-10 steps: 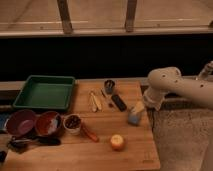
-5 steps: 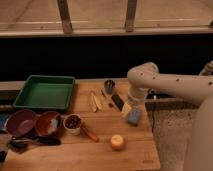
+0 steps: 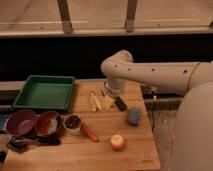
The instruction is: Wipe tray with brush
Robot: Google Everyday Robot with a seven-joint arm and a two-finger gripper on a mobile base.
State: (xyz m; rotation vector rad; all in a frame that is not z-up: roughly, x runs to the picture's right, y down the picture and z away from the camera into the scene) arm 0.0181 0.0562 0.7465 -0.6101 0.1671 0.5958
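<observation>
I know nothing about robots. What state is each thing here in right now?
tray: lying flat, empty.
brush: lying in front of the purple bowl, not held.
end effector: open, empty, high over the board beside the black bar.
purple bowl: upright, looks empty.
red bowl: upright.
small cup: upright, dark contents.
blue sponge: lying flat.
</observation>
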